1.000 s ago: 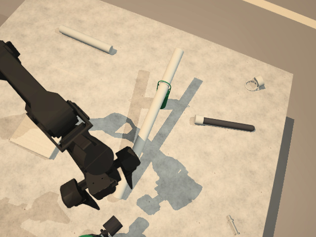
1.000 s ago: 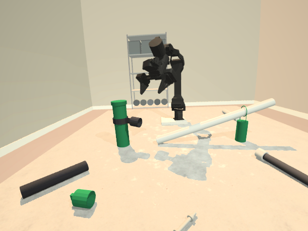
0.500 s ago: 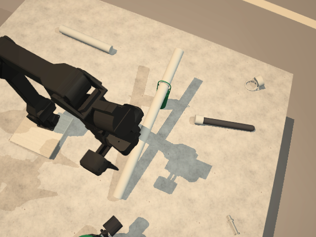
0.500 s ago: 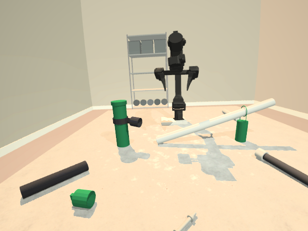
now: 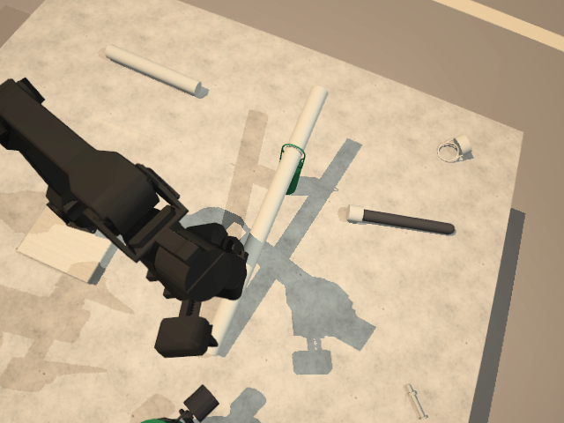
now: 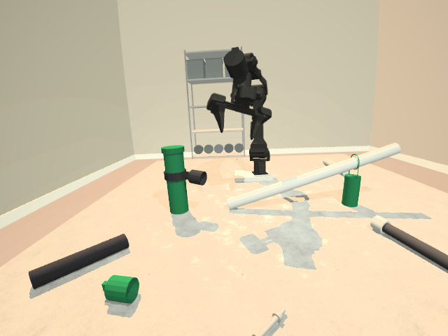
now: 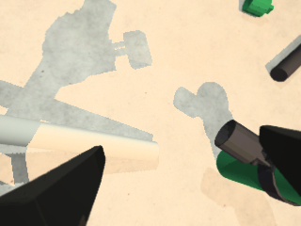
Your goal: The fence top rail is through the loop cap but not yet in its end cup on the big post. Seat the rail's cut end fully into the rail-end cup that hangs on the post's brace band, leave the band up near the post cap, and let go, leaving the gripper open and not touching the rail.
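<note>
The white rail (image 5: 273, 200) (image 6: 318, 176) (image 7: 71, 137) slopes through the green loop (image 6: 358, 166) on the short green post (image 5: 293, 180) (image 6: 351, 191). Its low end is at the floor, apart from the dark rail-end cup (image 5: 201, 403) (image 6: 195, 177) (image 7: 240, 142). That cup sticks out sideways from the brace band (image 6: 174, 176) (image 7: 269, 181), high on the big green post (image 6: 178, 199) (image 7: 235, 170) below its cap. My gripper (image 6: 236, 134) (image 7: 179, 143) is open and empty, above the rail's low end. In the wrist view one finger overlaps the rail and the other overlaps the post.
A black tube (image 6: 79, 260) (image 7: 287, 66) and a green cap (image 6: 121, 289) (image 7: 256, 7) lie near the big post. A white-ended dark rod (image 5: 405, 220) (image 6: 412, 242), a white tube (image 5: 152, 70), a ringed fitting (image 5: 448, 152) and a small bolt (image 5: 415, 401) lie farther off.
</note>
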